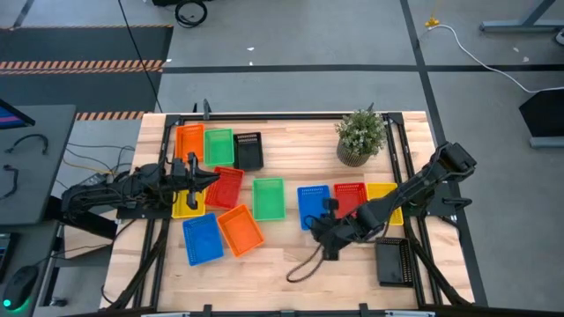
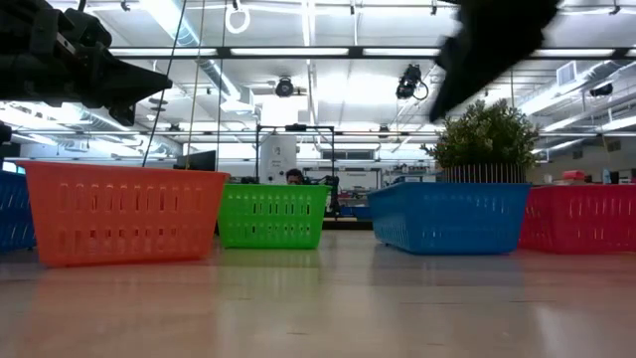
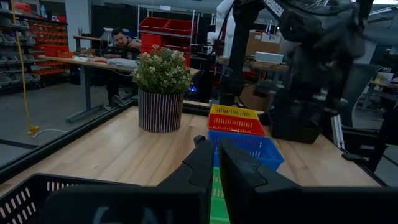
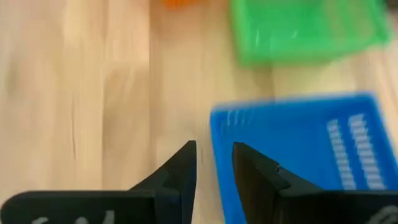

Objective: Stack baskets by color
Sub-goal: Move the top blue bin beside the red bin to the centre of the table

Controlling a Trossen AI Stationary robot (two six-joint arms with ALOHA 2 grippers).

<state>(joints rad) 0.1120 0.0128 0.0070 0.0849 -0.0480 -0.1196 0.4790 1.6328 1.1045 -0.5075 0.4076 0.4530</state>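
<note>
Several baskets lie on the wooden table. At the right, a blue basket (image 1: pixel 312 207), a red one (image 1: pixel 350 197) and a yellow one (image 1: pixel 384 199) stand in a row. A green basket (image 1: pixel 269 198) is at the middle, and orange (image 1: pixel 240 229) and blue (image 1: pixel 203 239) ones lie nearer the front. My right gripper (image 1: pixel 320 227) hangs open over the blue basket's near left corner (image 4: pixel 224 124), with the basket's edge between its fingers. My left gripper (image 1: pixel 214 175) stays shut and level over the red basket (image 1: pixel 229 186) at the left.
Orange (image 1: pixel 189 141), green (image 1: pixel 218 145) and black (image 1: pixel 249 150) baskets line the far left, with a yellow one (image 1: pixel 187 205) under my left arm. A potted plant (image 1: pixel 359 136) stands at the far right. Another black basket (image 1: pixel 392 261) sits at the near right. A dark cable (image 1: pixel 304 266) loops near the front.
</note>
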